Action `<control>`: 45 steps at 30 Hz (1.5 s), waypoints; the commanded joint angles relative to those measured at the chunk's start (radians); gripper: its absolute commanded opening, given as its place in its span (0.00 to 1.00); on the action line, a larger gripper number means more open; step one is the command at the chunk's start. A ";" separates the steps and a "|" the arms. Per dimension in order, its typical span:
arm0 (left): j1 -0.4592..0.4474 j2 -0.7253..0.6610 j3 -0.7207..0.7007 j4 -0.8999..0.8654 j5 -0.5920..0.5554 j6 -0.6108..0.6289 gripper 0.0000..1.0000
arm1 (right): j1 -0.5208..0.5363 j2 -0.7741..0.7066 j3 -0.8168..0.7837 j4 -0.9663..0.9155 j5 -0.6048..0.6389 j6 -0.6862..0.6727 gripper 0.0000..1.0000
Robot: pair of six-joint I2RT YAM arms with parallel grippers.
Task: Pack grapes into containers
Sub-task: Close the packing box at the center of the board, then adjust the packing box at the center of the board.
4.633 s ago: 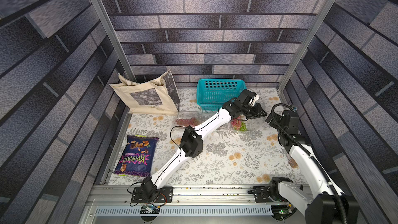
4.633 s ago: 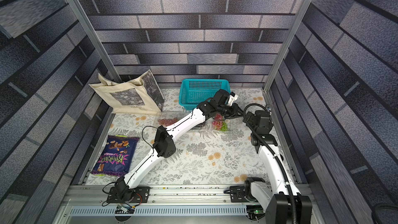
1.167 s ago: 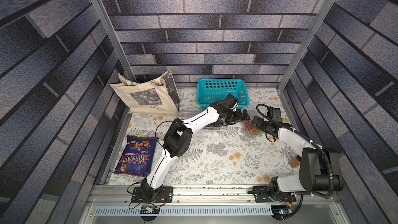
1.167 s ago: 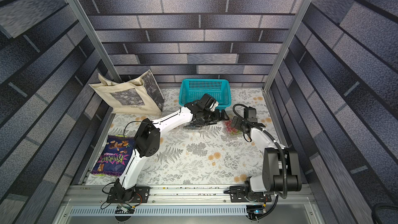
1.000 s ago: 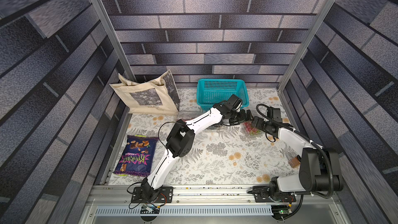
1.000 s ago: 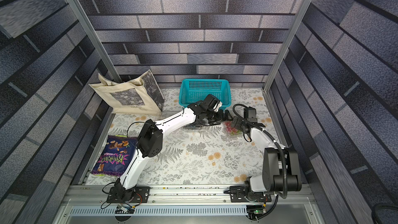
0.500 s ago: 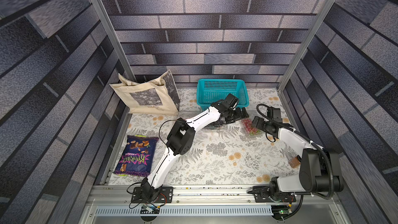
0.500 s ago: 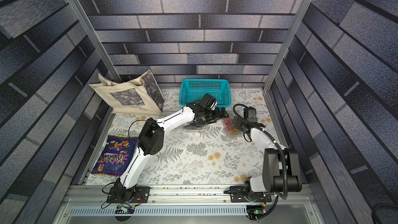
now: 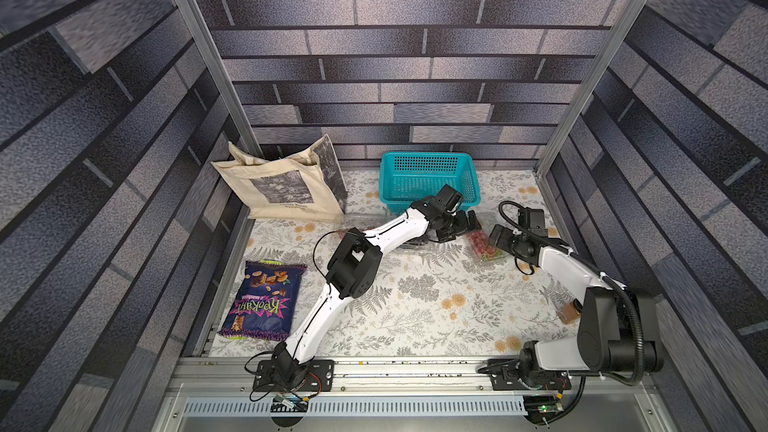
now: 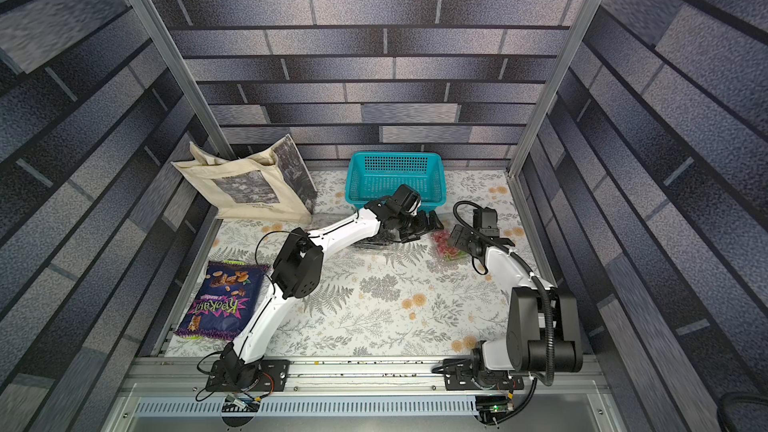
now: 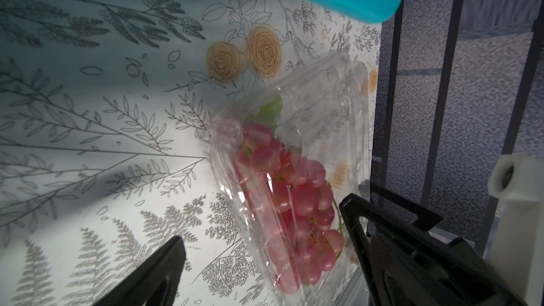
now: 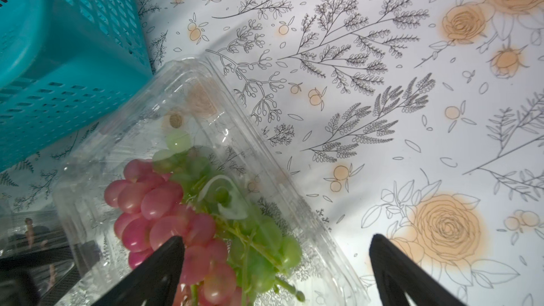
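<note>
**Task item:** the container (image 9: 484, 248) with red and green grapes (image 12: 159, 210) lies on the tabletop (image 9: 415, 305) at far right. One corner is just beside the teal basket (image 9: 428, 160).

**Left gripper** (image 9: 464, 226): at the container's basket-side edge, fingers (image 11: 153, 272) spread wide, holding nothing.

**Right gripper** (image 9: 495, 238): at the opposite edge, fingers (image 12: 397, 269) wide, one over the grapes.

**Second container** (image 9: 409, 246): partly under the left arm.

**Open room:** bare tabletop runs from both containers toward the arm bases.
</note>
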 commanded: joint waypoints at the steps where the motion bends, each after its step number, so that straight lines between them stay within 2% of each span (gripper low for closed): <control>1: -0.011 0.008 0.039 -0.003 -0.003 -0.007 1.00 | -0.010 -0.026 0.015 -0.056 -0.007 0.019 1.00; 22: -0.048 0.085 0.108 0.025 0.018 -0.064 1.00 | -0.035 -0.021 0.042 -0.104 -0.049 0.033 1.00; 32: -0.053 0.109 0.116 0.022 0.021 -0.077 1.00 | -0.034 -0.119 0.009 -0.170 -0.034 0.060 1.00; 45: -0.053 0.103 0.071 0.029 0.026 -0.080 1.00 | -0.034 -0.200 -0.078 -0.194 -0.092 0.114 1.00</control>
